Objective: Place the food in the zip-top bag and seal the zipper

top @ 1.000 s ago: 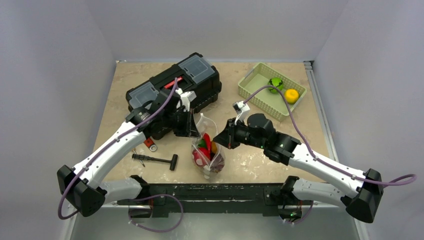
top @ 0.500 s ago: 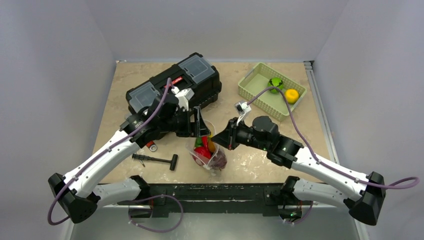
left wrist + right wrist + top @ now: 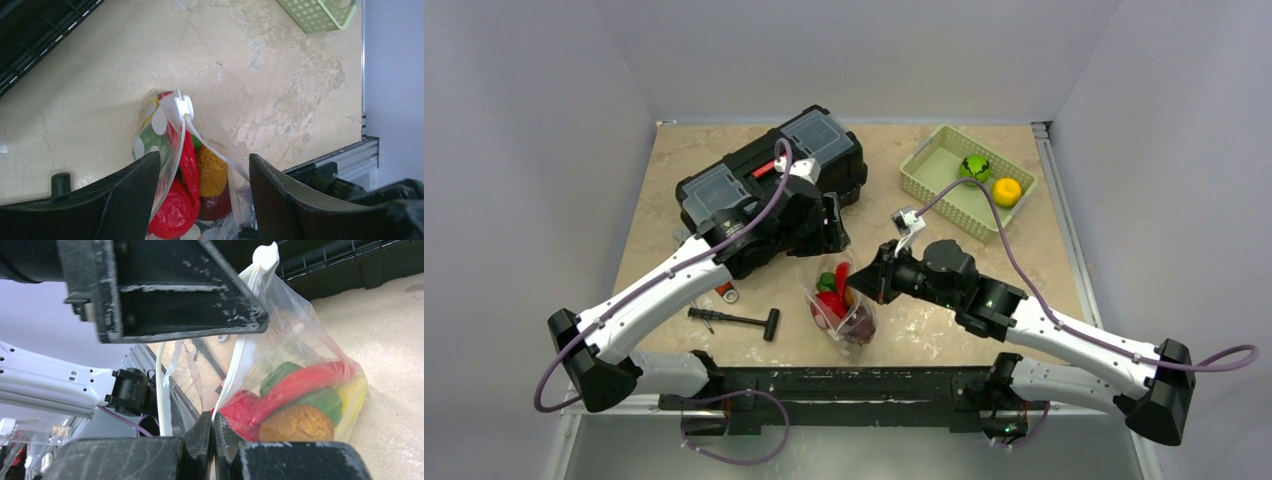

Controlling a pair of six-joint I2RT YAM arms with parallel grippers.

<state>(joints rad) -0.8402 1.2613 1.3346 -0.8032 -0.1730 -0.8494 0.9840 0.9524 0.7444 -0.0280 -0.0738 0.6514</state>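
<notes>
The zip-top bag (image 3: 840,305) stands on the table, filled with red, green and orange food (image 3: 212,172). My right gripper (image 3: 873,282) is shut on the zipper (image 3: 235,375) at the right side of the bag's mouth. A white slider (image 3: 180,106) sits at the far end, and the two strips spread apart from it. My left gripper (image 3: 833,224) hangs open above the bag, near the toolbox. In the left wrist view the left gripper (image 3: 204,157) frames the bag without touching it. A green and a yellow food piece (image 3: 1006,190) lie in the basket.
A black toolbox (image 3: 769,185) stands at the back left, right behind my left gripper. The pale green basket (image 3: 924,180) is at the back right. A black T-handle tool (image 3: 736,320) and a small red-handled tool (image 3: 727,291) lie left of the bag.
My left gripper opened, let go of the bag's top and rose back toward the toolbox. The bag sagged lower. My right gripper kept its pinch on the zipper.
</notes>
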